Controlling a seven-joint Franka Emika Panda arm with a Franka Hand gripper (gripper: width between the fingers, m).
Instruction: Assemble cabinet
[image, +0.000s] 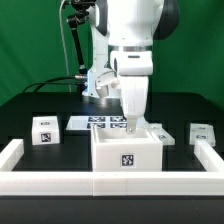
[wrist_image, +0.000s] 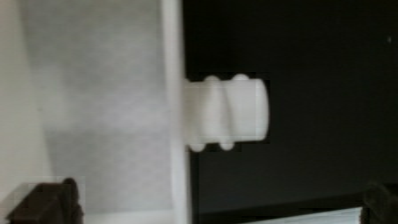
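The white box-shaped cabinet body (image: 127, 152) stands at the front centre, a tag on its front face. My gripper (image: 135, 122) hangs just above the middle of the body's back wall. In the wrist view my gripper (wrist_image: 217, 206) is open. Its dark fingertips (wrist_image: 45, 204) stand wide apart on either side of a white cabinet wall (wrist_image: 107, 110), touching nothing. A ribbed white knob (wrist_image: 231, 113) sticks out of that wall's edge over the black table. A small white tagged piece (image: 43, 129) lies at the exterior view's left, another (image: 202, 133) at its right.
The marker board (image: 98, 123) lies flat behind the body. A low white border wall (image: 110, 183) runs along the front and up both sides. The robot's base and cables (image: 95, 80) stand at the back.
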